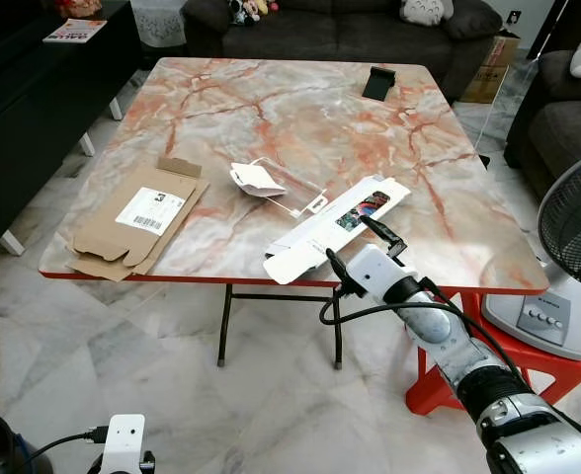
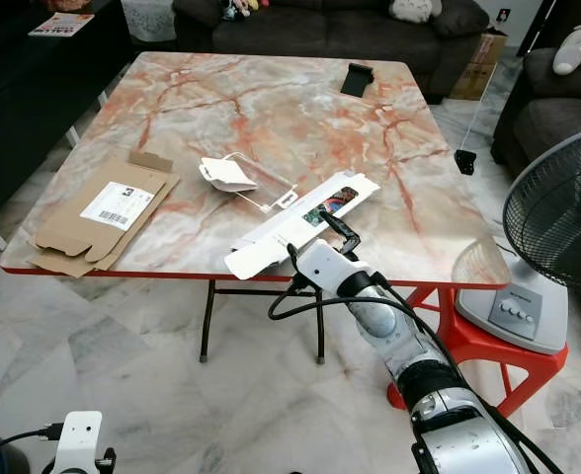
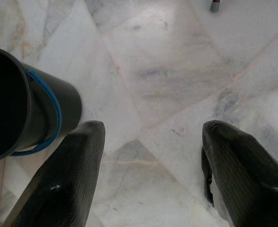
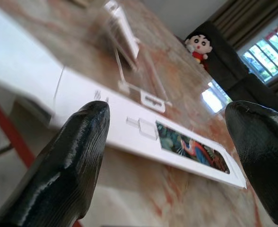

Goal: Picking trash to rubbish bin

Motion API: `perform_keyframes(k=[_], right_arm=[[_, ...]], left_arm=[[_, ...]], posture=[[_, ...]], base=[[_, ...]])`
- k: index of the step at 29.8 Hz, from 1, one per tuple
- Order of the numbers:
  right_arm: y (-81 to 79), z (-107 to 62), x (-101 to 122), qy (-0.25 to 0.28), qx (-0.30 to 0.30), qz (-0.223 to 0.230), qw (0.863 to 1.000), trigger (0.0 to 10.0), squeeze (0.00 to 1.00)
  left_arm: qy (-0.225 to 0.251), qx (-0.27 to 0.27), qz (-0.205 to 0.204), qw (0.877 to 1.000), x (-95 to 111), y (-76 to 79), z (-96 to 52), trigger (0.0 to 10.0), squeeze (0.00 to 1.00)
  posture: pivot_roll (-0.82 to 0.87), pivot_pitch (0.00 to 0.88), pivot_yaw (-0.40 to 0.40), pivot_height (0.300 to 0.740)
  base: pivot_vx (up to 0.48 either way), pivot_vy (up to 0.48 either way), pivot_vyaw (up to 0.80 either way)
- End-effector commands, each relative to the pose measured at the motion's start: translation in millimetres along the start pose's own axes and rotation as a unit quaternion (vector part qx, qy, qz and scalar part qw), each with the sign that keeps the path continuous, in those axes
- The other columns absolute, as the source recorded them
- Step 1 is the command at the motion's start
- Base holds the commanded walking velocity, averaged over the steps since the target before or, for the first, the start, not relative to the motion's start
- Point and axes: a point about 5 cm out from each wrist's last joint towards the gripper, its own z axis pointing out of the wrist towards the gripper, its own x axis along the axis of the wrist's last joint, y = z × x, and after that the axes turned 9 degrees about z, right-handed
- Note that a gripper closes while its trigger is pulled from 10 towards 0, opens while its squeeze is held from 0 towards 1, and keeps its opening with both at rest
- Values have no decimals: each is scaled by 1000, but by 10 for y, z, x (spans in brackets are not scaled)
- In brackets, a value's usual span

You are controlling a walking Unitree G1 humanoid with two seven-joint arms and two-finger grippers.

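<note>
Early stage: the right gripper (image 1: pixel 362 249), fingers spread, is poised just before the white packaging strip (image 1: pixel 335 227); nothing is held. Cardboard (image 1: pixel 132 219) and the bin (image 3: pixel 21 111) remain untouched.

We can read no text anywhere. The flattened cardboard box (image 1: pixel 132 223) carries a white shipping label (image 1: pixel 150 210) with a barcode, too small to make out. The white package (image 1: pixel 336 226) shows a colourful picture, line drawings and small printed marks.
</note>
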Motion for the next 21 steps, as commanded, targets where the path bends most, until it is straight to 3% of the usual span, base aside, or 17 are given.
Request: perform_keyframes(k=[1, 10, 21], right_arm=[[56, -20, -37, -9, 7, -36, 999, 10000, 0], [125, -50, -108, -27, 7, -85, 996, 10000, 0], [59, 80, 0, -11, 46, -159, 986, 10000, 0]], left_arm=[[-14, -3, 4, 1000, -81, 19, -20, 10000, 0], [-14, -5, 8, 1000, -89, 16, -22, 10000, 0], [-12, 1, 6, 1000, -73, -21, -13, 10000, 0]], posture=[[137, 90, -41, 740], [137, 79, -36, 740], [156, 59, -43, 740]], base=[[0, 0, 0], [0, 0, 0], [0, 0, 0]])
